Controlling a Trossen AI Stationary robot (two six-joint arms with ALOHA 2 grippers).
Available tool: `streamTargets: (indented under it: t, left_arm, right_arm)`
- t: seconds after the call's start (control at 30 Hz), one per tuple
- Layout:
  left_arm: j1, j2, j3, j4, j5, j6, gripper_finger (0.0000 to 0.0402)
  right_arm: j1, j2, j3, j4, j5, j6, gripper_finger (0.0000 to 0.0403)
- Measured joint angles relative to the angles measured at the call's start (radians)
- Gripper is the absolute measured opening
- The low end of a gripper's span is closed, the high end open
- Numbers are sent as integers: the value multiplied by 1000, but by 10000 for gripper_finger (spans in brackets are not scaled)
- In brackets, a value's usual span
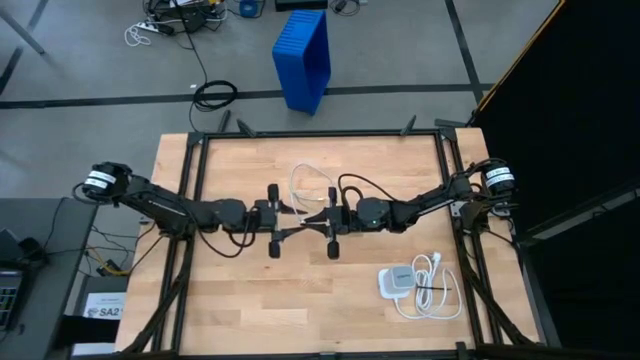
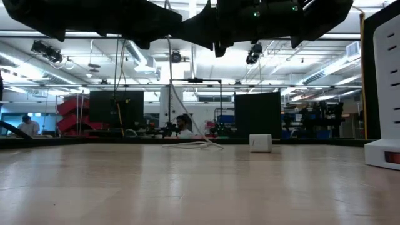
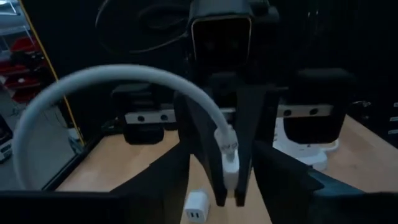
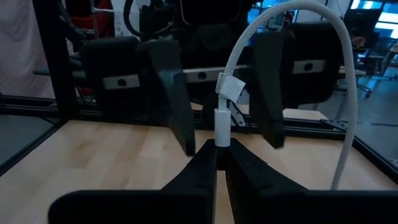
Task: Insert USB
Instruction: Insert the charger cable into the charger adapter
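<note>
Right gripper [image 4: 216,163] pinches USB [image 4: 222,124] plug mid-table, above wood. Left gripper [image 3: 229,163] spread, fingers flank plug. You're mid-handover; next, seat plug in charger [image 3: 197,206] port, so align square.

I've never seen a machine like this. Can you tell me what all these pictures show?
It is a robot with two dark arms at a wooden table. One picture looks down from above, one looks level across the table top, and two come from small cameras on the arms' wrists. The right gripper is pinched shut on the plug of a thin white USB cable. The left gripper faces it with open fingers, one on each side of the cable. On the table lie a small white charger cube and a flat white socket block with its thick cord.
</note>
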Motion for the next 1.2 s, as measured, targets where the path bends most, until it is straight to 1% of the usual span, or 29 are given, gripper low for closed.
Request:
streamTargets:
  t: [0.37, 0.5, 0.8, 0.87, 0.93, 1.03, 1.2]
  left_arm:
    - [0, 0, 0, -14, -6, 1, 53]
    - [-1, -1, 0, -22, -3, 24, 15]
    - [-1, -1, 0, -29, -3, 28, 4]
    - [-1, -7, 0, -34, -6, 28, 4]
    - [-1, -10, 0, -35, -14, 31, 4]
    - [-1, -23, 0, -33, -16, 31, 3]
    - [-1, -40, -11, -43, -47, 31, 3]
  right_arm:
    - [-1, 0, 0, -3, 1, -2, 0]
    - [-1, 0, 0, -6, 4, -4, 0]
    - [-1, 0, 0, -18, 4, -3, 0]
    - [-1, 0, 0, -22, 19, -3, 3]
    - [0, -3, 1, -34, 38, -6, 13]
    - [0, -26, 1, -98, 39, -15, 40]
    - [1, -117, 1, -315, 45, 41, 99]
